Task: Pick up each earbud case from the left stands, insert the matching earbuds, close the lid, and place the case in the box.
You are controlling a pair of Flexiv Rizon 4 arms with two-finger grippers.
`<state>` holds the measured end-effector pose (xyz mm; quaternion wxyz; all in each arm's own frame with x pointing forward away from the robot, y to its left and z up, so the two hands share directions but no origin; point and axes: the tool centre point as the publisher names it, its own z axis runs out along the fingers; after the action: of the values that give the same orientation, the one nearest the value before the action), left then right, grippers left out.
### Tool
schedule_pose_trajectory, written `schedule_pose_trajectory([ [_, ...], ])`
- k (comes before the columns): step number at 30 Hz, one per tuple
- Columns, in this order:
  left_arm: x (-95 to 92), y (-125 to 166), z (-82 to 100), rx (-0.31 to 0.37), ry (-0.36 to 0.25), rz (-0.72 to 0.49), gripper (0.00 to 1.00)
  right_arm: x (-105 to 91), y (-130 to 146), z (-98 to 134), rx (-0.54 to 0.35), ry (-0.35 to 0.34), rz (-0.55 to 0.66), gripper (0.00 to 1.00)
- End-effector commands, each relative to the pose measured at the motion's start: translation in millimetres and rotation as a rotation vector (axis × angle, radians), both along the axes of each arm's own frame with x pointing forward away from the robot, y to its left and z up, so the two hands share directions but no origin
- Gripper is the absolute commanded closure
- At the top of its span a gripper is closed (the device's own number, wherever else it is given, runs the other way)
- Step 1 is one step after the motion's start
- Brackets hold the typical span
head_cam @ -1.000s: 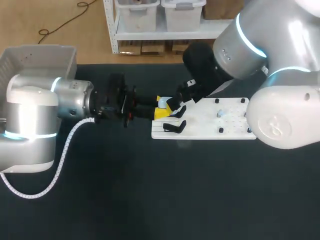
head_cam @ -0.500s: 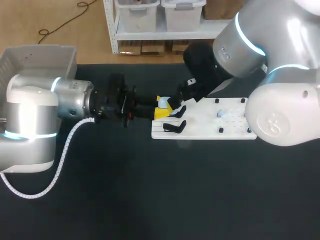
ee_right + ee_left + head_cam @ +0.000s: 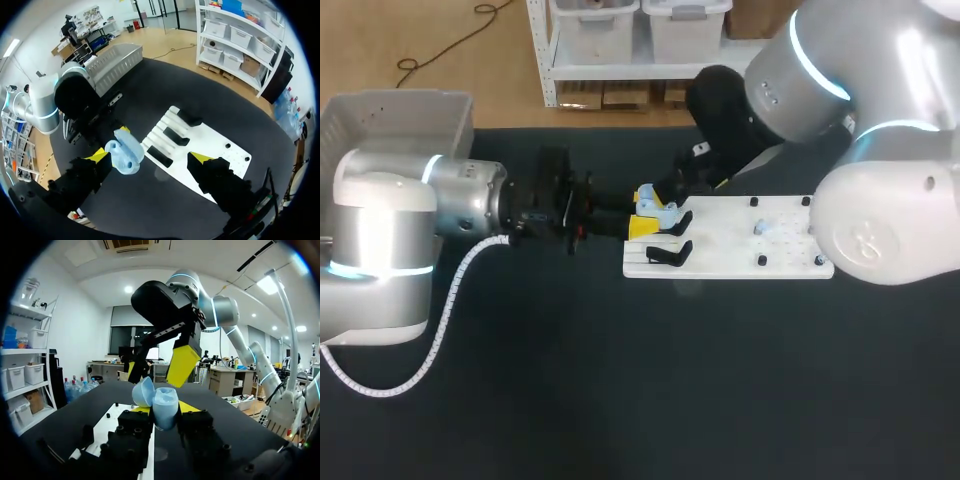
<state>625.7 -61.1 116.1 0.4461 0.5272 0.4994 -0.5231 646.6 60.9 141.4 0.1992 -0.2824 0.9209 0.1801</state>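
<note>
In the head view, the left gripper [image 3: 644,212] is clamped on the pale blue, rounded plastic earbud case [image 3: 657,211], one yellow tip on either side of it; the case hangs over the left end of the flat white board [image 3: 740,258], near that board's black stands [image 3: 670,253]; the right arm [image 3: 820,70] comes in over the board's far left corner; the grey plastic box [image 3: 395,118] sits well apart from the board, beyond its left end; a small pale item [image 3: 760,228] lies on the board, too small to name.

In the left wrist view, the case [image 3: 165,409] sits between the left gripper's fingers with its lid [image 3: 143,391] hinged open, the board [image 3: 112,427] below and ahead; the right gripper [image 3: 156,368] hangs just above the open case, fingers spread, nothing visible between them.

In the right wrist view, the right gripper's fingers stand wide apart and empty; the case [image 3: 124,150] lies below, at the board's left end, nearer one finger than the other.

The case looks light, hard-shelled and smooth, so likely slippery under too light a squeeze; I would hold it across the lower half, clear of the hinge; the open lid is probably the weak part, best closed by a gentle press at its free edge; the earbuds would be tiny and easily dropped.
</note>
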Motion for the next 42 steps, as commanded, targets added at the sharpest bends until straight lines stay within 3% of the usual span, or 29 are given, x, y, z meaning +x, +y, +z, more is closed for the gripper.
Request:
schedule_pose_trajectory([
  [1, 0.2, 0, -1.0, -0.002, -0.001, 0.0, 1.0, -4.7, -10, 9, -0.011, -0.042, -0.022, 0.0],
  [5, 0.2, 0, -1.0, -0.002, -0.001, 0.0, 1.0, -9.1, -29, 18, -0.094, -0.112, -0.03, 0.0],
  [9, 0.2, 0, -1.0, -0.002, -0.001, 0.0, 1.0, -13.5, -55, 18, -0.234, -0.135, -0.071, 0.0],
  [17, 0.2, 0, -1.0, -0.002, -0.001, 0.0, 1.0, -22.9, -100, 2, -0.412, -0.062, -0.168, 0.0],
  [28, 0.2, 0, -1.0, -0.002, -0.001, 0.0, 1.0, -37.7, -137, -27, -0.487, 0.073, -0.254, 0.0],
  [30, 0.2, 0, -1.0, -0.002, -0.001, 0.0, 1.0, -40.6, -145, -33, -0.494, 0.089, -0.265, 0.12],
  [36, 0.2, 0, -1.0, -0.002, -0.001, 0.0, 1.0, -49.2, -169, -51, -0.493, 0.145, -0.3, 0.12],
  [42, 0.2, 0, -1.0, -0.002, -0.001, 0.0, 1.0, -55.0, -180, -65, -0.487, 0.183, -0.303, 0.26],
])
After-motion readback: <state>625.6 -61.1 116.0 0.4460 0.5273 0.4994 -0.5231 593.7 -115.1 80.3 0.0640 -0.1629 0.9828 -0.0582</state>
